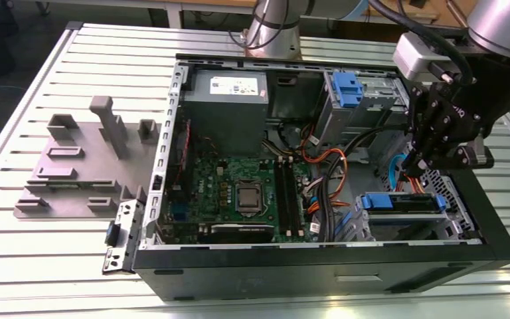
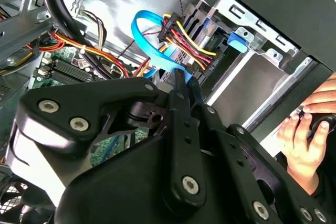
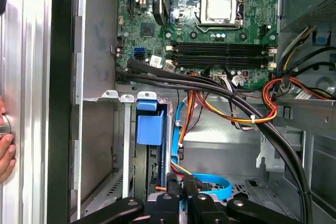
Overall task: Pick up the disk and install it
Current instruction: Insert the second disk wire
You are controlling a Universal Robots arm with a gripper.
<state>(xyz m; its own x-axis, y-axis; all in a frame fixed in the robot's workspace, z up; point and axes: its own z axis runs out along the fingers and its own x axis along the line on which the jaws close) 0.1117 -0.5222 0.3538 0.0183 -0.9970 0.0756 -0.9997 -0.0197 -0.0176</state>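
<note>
Blue carrier: the disk [image 1: 403, 203] is seated in the lower drive bay of the case [image 1: 326, 266], seen at about 4 o'clock in the exterior view.
Long axis: laid roughly 9-to-3 in that view.
Hand [image 1: 419, 163]: placed just above the disk, at its 12 o'clock; fingers drawn together, the blue cable between them.
Cables [image 2: 184, 45]: bunched beside the bay.

Inside my computer case [image 1: 237, 279]: one motherboard [image 1: 237, 193], one power supply [image 1: 226, 93], two blue-framed drive carriers [image 1: 348, 90] [image 1: 403, 203].
</note>
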